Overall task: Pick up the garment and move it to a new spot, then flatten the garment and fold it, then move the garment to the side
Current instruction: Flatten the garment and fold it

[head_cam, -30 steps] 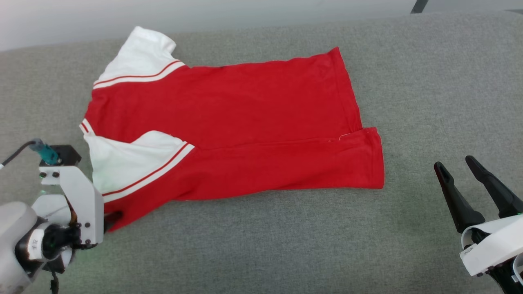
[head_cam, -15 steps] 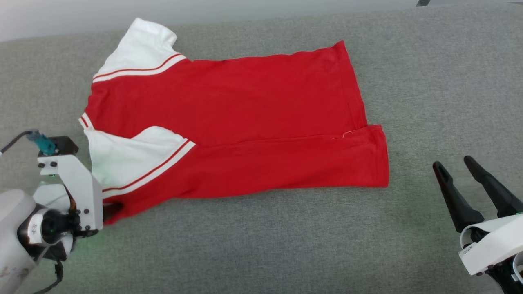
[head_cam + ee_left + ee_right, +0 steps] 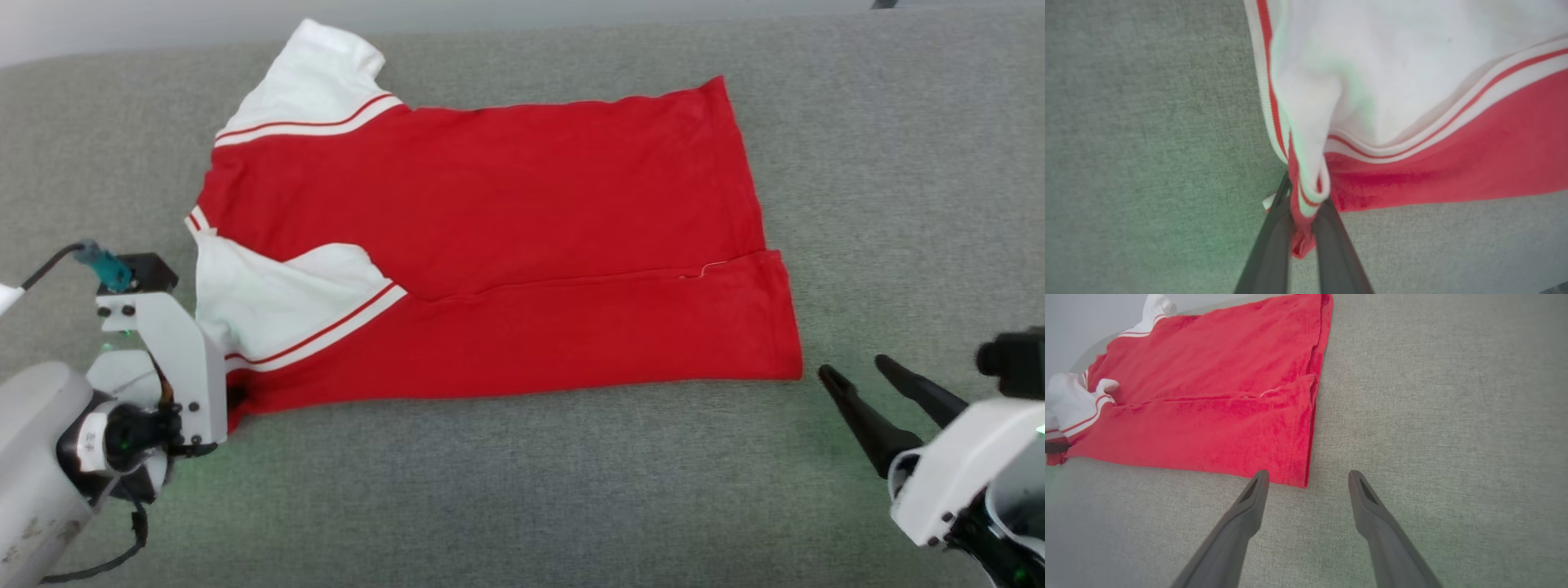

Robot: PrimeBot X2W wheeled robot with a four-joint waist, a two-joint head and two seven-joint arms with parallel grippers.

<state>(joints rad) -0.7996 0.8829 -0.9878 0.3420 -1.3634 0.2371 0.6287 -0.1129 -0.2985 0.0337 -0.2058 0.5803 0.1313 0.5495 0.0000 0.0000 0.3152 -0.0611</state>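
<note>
Left gripper [image 3: 1302, 212] clenched on near collar-end corner of red jersey [image 3: 490, 245], 8 o'clock. Right gripper [image 3: 853, 369] released, just off hem corner, 4 o'clock. Jersey flat mid grey fabric surface [image 3: 522, 498]. Right should pinch both hem layers, then both lift evenly.

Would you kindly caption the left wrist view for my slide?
Left pincer pinches the garment's red corner beside its white sleeve.

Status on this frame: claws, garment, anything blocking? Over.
Left claw shut on garment, near left corner. Right claw open beside the hem corner, not touching. Garment partly folded, flat on grey fabric surface. No obstruction seen.
</note>
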